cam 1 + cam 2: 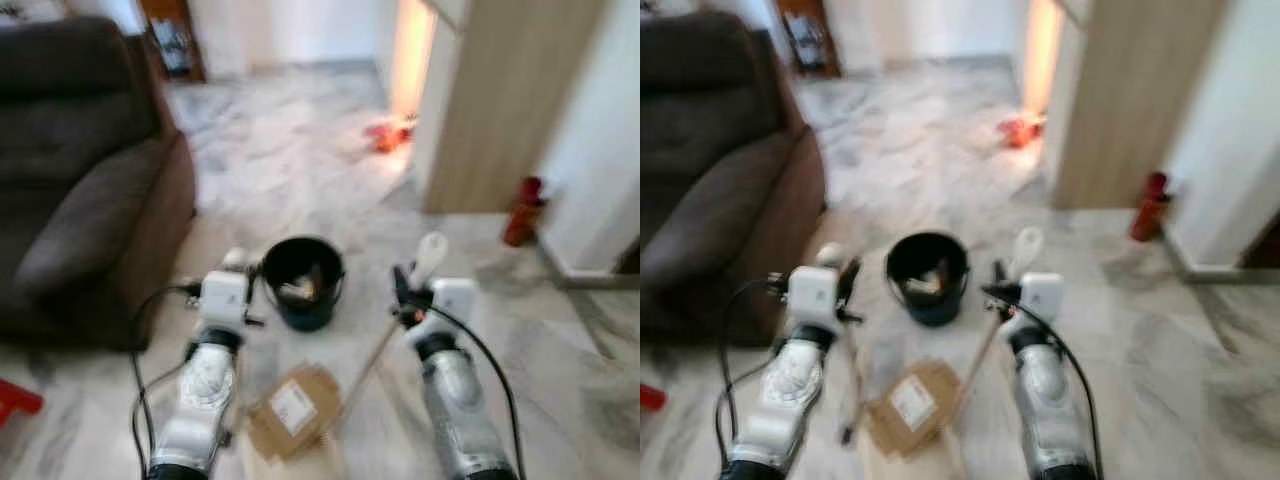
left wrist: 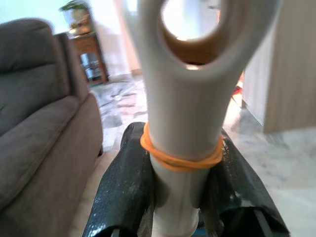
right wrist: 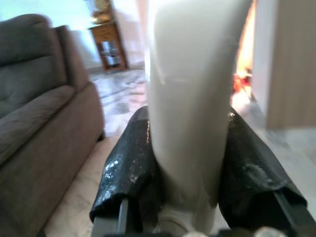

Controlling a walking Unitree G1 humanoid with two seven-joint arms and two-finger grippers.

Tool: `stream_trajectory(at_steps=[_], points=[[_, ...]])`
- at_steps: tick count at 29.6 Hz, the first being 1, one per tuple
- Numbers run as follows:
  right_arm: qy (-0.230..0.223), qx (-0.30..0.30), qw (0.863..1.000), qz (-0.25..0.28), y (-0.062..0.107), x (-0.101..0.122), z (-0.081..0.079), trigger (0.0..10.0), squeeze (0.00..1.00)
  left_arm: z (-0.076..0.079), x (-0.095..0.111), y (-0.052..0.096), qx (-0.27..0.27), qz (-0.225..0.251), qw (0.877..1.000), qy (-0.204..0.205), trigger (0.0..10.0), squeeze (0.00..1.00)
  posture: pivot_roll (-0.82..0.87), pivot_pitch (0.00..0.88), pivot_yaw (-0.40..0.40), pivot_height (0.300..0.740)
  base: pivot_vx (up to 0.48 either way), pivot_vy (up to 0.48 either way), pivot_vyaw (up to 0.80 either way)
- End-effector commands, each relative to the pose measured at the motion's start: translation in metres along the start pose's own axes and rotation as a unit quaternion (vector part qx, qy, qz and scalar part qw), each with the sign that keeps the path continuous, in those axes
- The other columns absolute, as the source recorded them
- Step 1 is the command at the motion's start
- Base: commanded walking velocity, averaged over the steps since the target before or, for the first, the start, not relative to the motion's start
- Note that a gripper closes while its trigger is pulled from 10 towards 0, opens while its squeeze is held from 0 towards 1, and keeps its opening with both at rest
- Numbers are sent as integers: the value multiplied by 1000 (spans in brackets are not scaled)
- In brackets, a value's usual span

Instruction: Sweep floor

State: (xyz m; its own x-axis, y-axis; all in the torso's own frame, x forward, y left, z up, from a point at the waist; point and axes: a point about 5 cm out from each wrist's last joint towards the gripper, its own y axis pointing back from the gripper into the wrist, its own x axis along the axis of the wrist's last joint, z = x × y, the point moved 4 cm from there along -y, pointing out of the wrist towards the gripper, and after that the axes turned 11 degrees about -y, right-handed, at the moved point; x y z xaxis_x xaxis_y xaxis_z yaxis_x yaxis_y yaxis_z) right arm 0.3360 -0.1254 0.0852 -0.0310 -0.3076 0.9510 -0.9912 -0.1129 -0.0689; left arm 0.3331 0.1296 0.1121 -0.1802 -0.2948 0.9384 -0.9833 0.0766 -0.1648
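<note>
My left gripper (image 1: 240, 278) is shut on a white handle (image 2: 182, 113) that has a hang-hole at its top and an orange rubber band (image 2: 180, 159) around it. Its black fingers (image 2: 123, 192) press on both sides of the handle. My right gripper (image 1: 405, 295) is shut on a second white handle (image 3: 190, 98). From that handle a wooden stick (image 1: 365, 375) slants down toward a brown cardboard piece (image 1: 293, 410) with a white label on the marble floor. A black bucket (image 1: 303, 280) with scraps inside stands just beyond both grippers.
A dark brown sofa (image 1: 80, 180) is on the left, and a red object (image 1: 15, 400) lies near its front. A wooden panel (image 1: 500, 110) and a red fire extinguisher (image 1: 522, 210) stand at the right. A red-orange item (image 1: 390, 133) lies far ahead on the floor.
</note>
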Motion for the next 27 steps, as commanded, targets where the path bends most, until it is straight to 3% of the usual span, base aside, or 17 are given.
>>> stream_trajectory(at_steps=[1, 27], points=[[-13, 27, 999, 30, -8, 14, -19, 10000, 0, -11, 5, -2, 13, 14, 1000, -14, 10000, 0, 28, 0, 32, 740, 289, 0, 0], [-18, 18, 999, 35, -9, 16, -18, 10000, 0, -11, 6, -3, 8, 19, 1000, -14, 10000, 0, 30, 0, 38, 740, 273, 0, 0]])
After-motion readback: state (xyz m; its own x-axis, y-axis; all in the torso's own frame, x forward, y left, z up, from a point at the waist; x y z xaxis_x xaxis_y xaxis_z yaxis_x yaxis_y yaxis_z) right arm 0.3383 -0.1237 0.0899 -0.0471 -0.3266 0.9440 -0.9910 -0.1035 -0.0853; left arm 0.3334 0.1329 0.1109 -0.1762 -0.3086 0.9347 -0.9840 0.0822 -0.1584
